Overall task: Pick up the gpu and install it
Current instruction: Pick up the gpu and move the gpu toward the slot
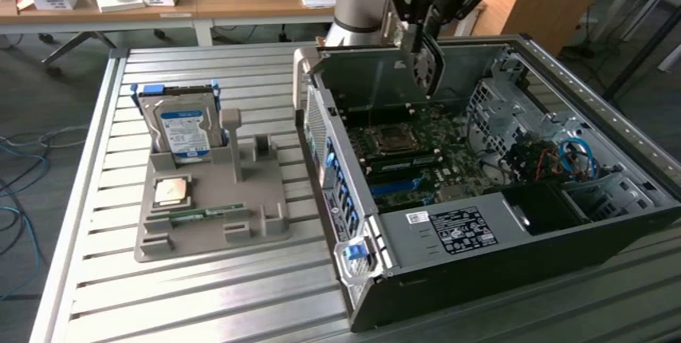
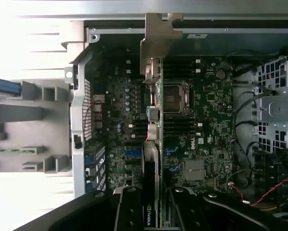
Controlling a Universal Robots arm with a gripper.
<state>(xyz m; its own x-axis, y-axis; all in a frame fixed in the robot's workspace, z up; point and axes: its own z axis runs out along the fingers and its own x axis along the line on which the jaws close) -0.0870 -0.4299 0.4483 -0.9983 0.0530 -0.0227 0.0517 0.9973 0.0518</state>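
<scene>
My gripper point(image 1: 417, 30) hangs over the far end of the open computer case point(image 1: 447, 279), shut on the gpu point(image 1: 423, 62). The card hangs on edge just above the case's upper rim, over the motherboard point(image 1: 410, 155). In the wrist view the gpu point(image 2: 153, 120) appears edge-on, running away from the gripper point(image 2: 153, 204), with its pale metal bracket point(image 2: 158, 36) at the far end near the case wall. The black fingers point(image 2: 128, 211) clamp the card on both sides, by its NVIDIA label. Below it lie the motherboard point(image 2: 206, 106) and its dark slots.
A grey parts holder point(image 1: 213, 215) stands at the exterior view's left of the case, carrying a hard drive point(image 1: 183, 124), a CPU point(image 1: 172, 191) and a RAM stick point(image 1: 202, 214). Cables and a drive cage point(image 1: 553, 159) fill the case's other side. Desks stand behind.
</scene>
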